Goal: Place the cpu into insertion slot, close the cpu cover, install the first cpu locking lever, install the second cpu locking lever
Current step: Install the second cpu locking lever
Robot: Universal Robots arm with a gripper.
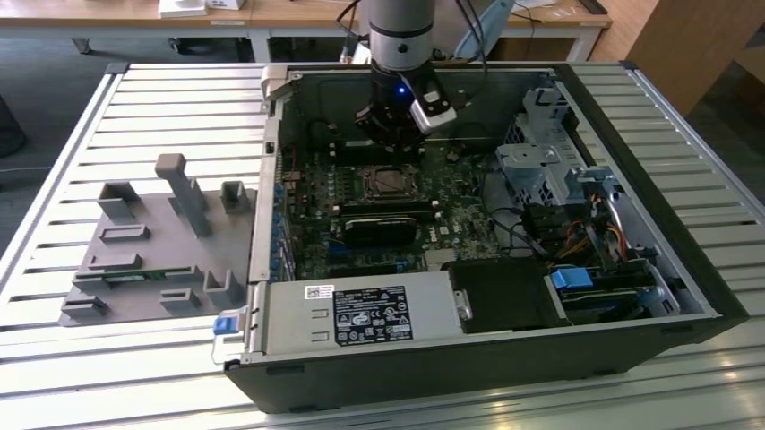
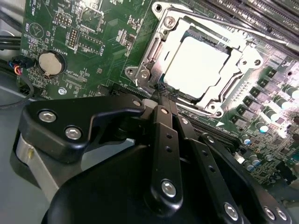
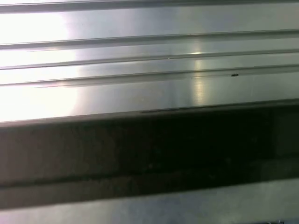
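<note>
In the second wrist view the cpu [image 2: 198,65] already lies flat in its socket on the green board [image 2: 88,42], and the cpu cover [image 2: 161,44] sits closed around it like a frame, its window showing the bright chip top. The claw [image 2: 163,95] is clenched with nothing between its fingers, and its tips stand just at the socket's near edge, so the chip lies straight ahead of them. In the exterior view the claw [image 1: 395,148] hangs inside the open computer case [image 1: 669,278] on the table [image 1: 156,98], just behind the socket.
</note>
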